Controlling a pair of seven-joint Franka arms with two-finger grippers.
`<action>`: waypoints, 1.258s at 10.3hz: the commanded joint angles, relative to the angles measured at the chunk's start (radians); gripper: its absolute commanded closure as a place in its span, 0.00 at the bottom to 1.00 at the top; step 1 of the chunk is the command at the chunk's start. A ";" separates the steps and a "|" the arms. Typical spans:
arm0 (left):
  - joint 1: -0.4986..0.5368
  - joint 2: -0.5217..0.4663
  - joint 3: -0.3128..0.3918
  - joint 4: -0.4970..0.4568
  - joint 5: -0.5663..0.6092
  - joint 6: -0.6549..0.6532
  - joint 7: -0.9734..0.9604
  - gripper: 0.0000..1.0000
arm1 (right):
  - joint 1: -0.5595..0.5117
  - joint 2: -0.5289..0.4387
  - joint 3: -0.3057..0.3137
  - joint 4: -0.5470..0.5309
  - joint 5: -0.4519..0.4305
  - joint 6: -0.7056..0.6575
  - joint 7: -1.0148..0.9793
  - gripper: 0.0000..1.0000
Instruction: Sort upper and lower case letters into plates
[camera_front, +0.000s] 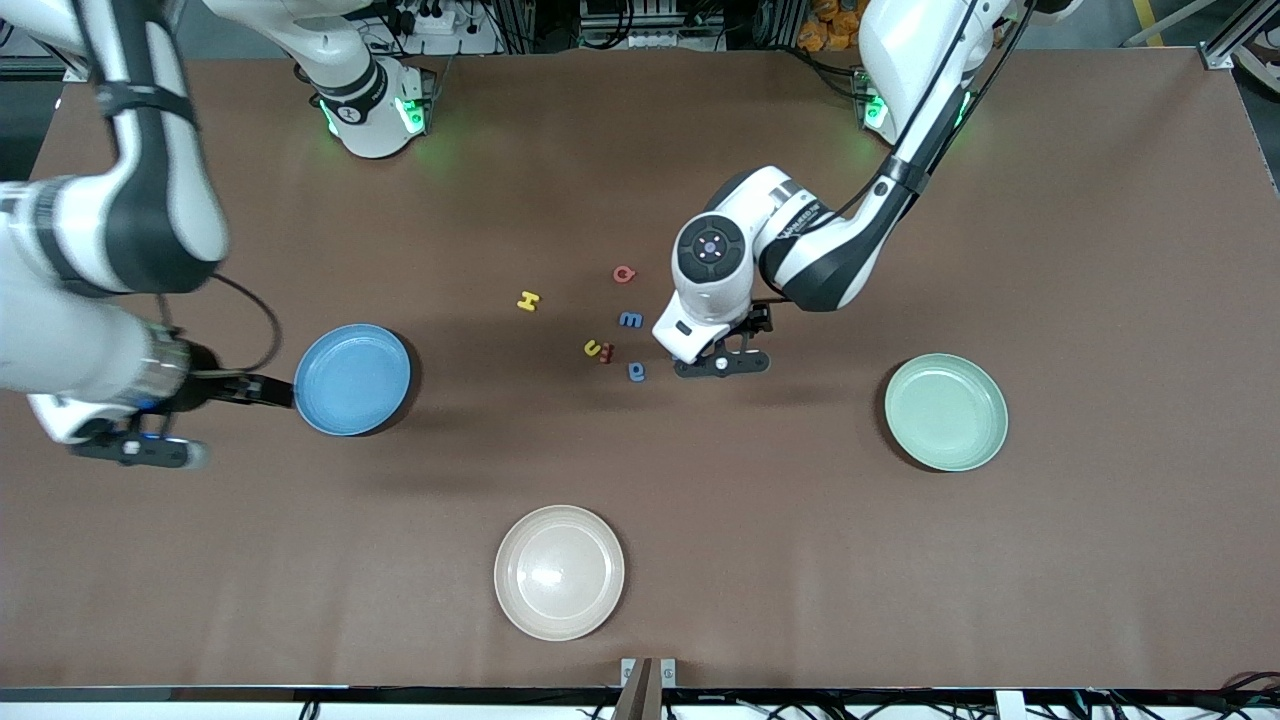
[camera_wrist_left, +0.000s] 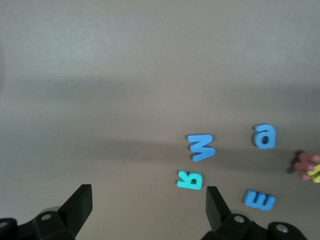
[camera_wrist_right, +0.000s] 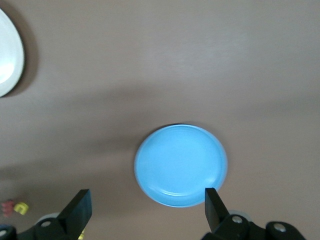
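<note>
L pincer (camera_wrist_left: 145, 207) open over letters (camera_wrist_left: 201, 146).

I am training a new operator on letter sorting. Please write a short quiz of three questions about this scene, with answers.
1. True or false: the glossy blue round plate already holds a letter.
2. Which tool is over the small flat toy letters: A left tool, B right tool?
3. Fill in: the plate nearest the front camera is the ______ round plate.

Key: 1 false; 2 A; 3 cream-beige.
</note>
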 joint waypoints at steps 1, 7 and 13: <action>0.002 -0.001 0.001 -0.009 -0.061 0.007 0.061 0.00 | 0.050 -0.016 -0.004 -0.053 0.006 0.039 0.110 0.00; 0.036 -0.001 -0.002 -0.173 -0.174 0.223 0.051 0.08 | 0.063 -0.039 -0.004 -0.072 0.007 -0.025 0.150 0.00; -0.043 0.045 0.006 -0.230 -0.113 0.382 -0.097 0.25 | 0.074 -0.046 -0.004 -0.087 0.007 0.005 0.192 0.00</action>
